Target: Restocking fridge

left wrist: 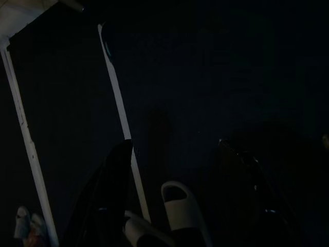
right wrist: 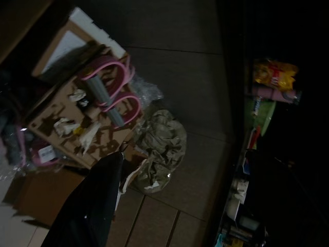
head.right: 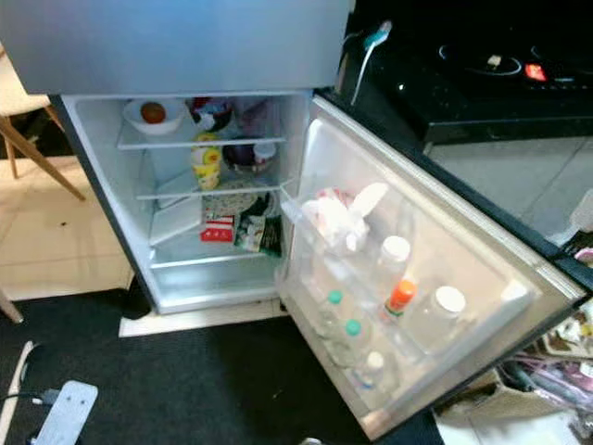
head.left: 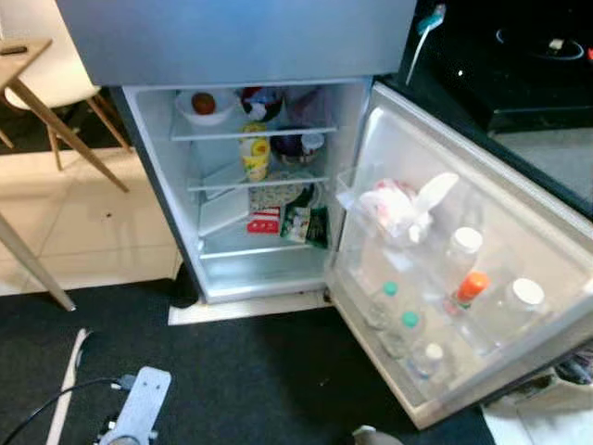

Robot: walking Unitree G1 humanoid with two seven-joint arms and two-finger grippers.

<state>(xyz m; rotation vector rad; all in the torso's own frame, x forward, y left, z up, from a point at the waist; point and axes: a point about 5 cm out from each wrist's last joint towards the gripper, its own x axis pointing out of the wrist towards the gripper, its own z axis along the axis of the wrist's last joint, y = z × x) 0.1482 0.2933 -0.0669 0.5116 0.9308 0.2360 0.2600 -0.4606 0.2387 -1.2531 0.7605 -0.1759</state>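
Dark kitchen mat (head.left: 259, 380), fridge (head.left: 250, 185) open; our grippers' spread unreadable, both arms idle, so next we fetch stock.

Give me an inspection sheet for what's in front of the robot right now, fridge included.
Surface: black mat before the fridge.
Job's things: fridge open; door swung wide, bottles in its racks; shelves hold a bowl, a yellow bottle, packets.
Clutter: cardboard box, crumpled paper.
Grippers: left gripper and right gripper hang idle.
Cables: black cable on the left arm.
Surroundings: cooktop, chair legs.
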